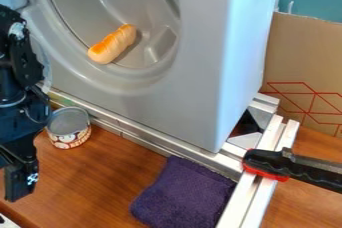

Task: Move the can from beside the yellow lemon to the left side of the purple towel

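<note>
At the left edge hangs the black gripper [21, 164], low over the wooden surface and a little to the left of an open-topped can [69, 134]. A gap of wood shows between its lower end and the can. A bread roll [112, 45] with an orange-brown top lies tilted inside the round opening of a grey front-loading machine [200, 72]. The folded purple cloth [184, 197] lies on the wood at the bottom centre, against the metal rails.
Metal rails [143, 137] run along the machine's base and turn toward the front at right. A black and red clamp [274, 164] sits across them. Behind stands a cardboard panel [304, 57] with red lines. The brown wooden surface [100, 182] spreads across the front.
</note>
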Available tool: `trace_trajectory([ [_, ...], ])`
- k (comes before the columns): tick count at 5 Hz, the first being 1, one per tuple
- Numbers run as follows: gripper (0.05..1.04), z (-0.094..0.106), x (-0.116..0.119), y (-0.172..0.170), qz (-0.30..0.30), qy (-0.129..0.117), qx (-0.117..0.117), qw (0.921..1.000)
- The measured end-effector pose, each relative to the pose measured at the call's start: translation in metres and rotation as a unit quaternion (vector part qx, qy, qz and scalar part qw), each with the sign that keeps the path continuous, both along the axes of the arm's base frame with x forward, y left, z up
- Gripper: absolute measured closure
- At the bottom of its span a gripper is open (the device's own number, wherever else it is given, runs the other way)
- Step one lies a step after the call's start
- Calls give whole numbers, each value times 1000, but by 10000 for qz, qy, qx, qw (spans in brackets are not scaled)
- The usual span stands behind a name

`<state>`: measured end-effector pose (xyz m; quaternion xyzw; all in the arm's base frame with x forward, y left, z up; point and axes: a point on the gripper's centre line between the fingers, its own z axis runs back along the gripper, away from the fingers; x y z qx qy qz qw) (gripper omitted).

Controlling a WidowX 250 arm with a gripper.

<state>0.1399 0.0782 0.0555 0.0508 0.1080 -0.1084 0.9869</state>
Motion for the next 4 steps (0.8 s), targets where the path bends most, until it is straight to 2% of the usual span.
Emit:
trace_trajectory([
  [1, 83, -2, -1, -1, -10, 43, -17, 10000],
  [3, 83, 1, 1, 36, -139, -570, 784, 9952],
  [4, 83, 0, -2, 56, 7, -747, 1014, 9920],
])
